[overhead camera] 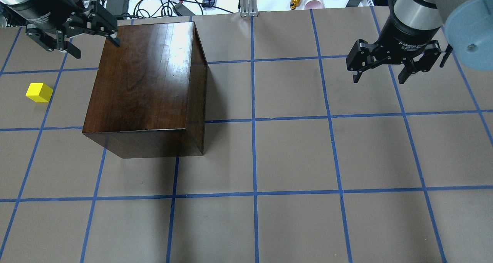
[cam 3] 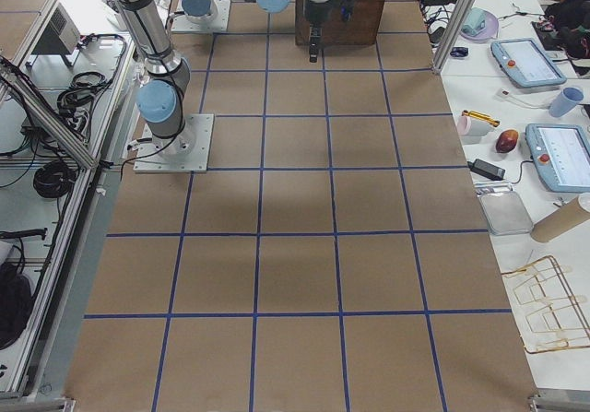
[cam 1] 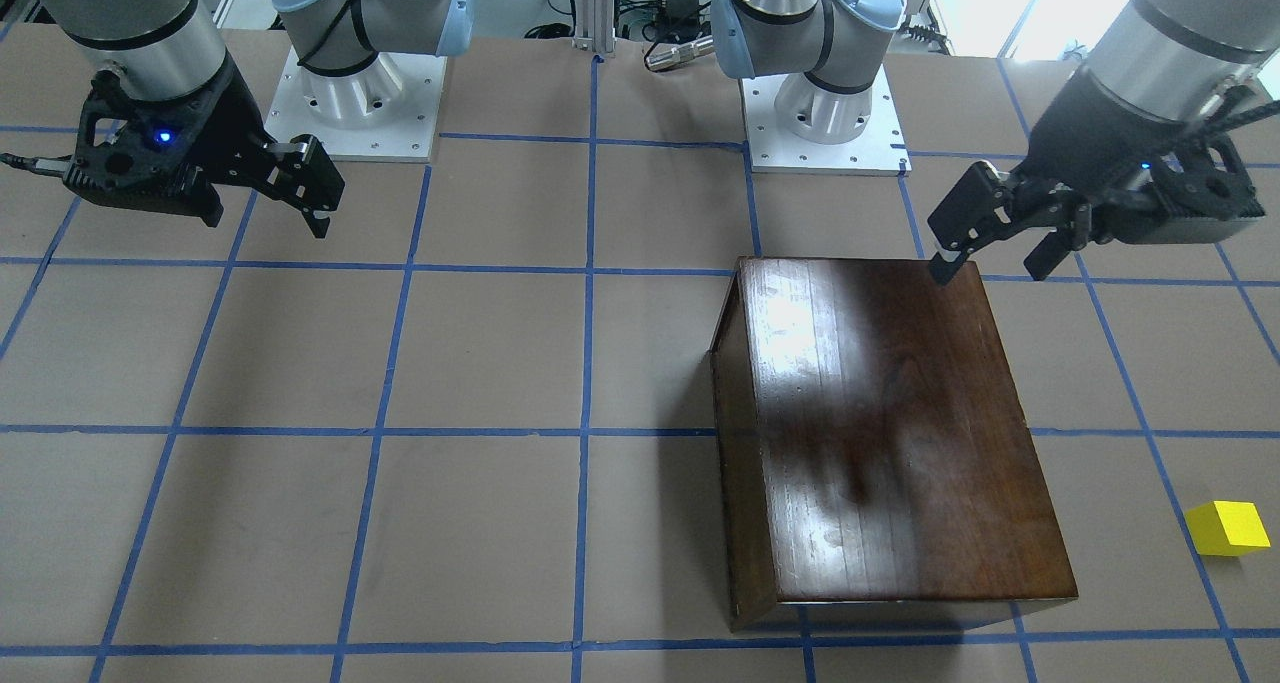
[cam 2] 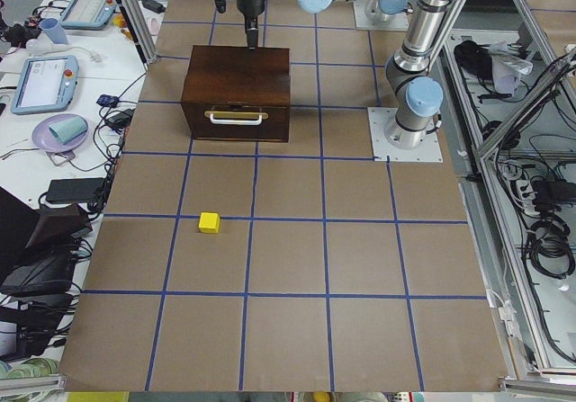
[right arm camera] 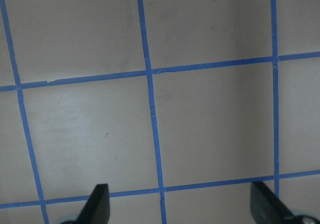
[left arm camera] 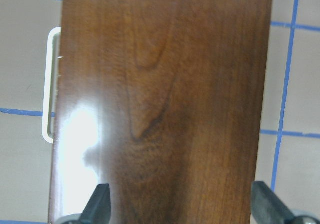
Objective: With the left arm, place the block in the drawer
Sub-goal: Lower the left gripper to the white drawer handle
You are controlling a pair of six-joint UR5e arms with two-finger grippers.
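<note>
L gripper [cam 1: 988,268], open & empty above box [overhead camera: 146,78] top, should drop to box front, pinch drawer [cam 2: 274,123] pull [cam 2: 236,117] square, draw straight out w/o dragging box.

Block [overhead camera: 39,92]: alone on bare table [overhead camera: 292,155], well apart from box [overhead camera: 146,86]; clear from above and on every side. Drawer [cam 2: 236,132] shut flush; table in front of its pull [cam 2: 236,117] unobstructed. Left gripper [overhead camera: 97,50], fingers spread, hangs over box top. Right gripper [overhead camera: 379,80] well apart, over open table.
</note>
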